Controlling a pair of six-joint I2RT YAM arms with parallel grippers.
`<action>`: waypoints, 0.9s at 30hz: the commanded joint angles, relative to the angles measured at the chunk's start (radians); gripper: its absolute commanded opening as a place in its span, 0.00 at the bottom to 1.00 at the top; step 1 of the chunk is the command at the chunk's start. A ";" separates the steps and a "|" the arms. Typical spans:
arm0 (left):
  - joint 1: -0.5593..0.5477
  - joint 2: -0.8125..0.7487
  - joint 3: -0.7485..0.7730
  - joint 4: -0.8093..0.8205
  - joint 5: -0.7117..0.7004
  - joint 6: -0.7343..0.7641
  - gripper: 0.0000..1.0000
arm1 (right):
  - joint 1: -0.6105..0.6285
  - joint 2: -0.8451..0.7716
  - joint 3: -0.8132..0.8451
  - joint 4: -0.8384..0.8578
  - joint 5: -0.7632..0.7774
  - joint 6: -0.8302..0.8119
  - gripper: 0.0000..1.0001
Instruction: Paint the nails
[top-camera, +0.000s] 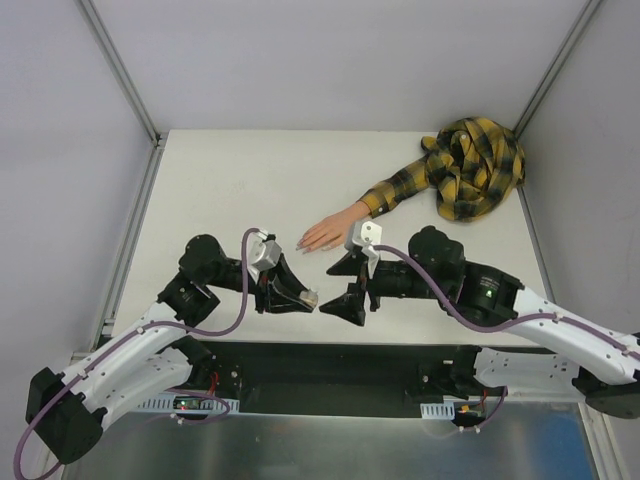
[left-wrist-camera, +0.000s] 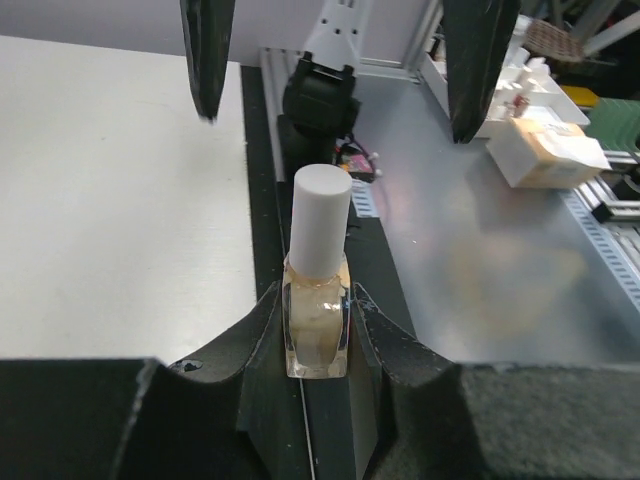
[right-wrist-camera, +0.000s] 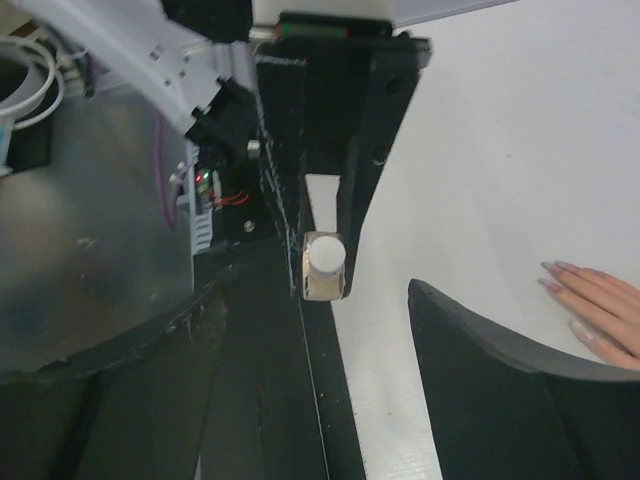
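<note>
Bottle of pale liquid, capped, in left gripper

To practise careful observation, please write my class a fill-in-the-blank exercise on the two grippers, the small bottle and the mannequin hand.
1. The left gripper is shut on a small bottle with a ____ cap.
2. The right gripper faces that cap with its jaws ____.
3. The mannequin hand lies palm ____ on the table.
Missing words: white; open; down.
</note>
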 joint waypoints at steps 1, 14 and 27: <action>0.002 0.028 0.017 0.171 0.172 -0.113 0.00 | -0.035 0.017 -0.024 0.095 -0.318 -0.097 0.72; 0.002 0.046 0.016 0.201 0.196 -0.139 0.00 | -0.072 0.120 -0.027 0.196 -0.444 -0.077 0.47; 0.034 -0.041 0.016 0.064 -0.083 -0.011 0.00 | -0.075 0.143 -0.105 0.277 -0.340 0.040 0.01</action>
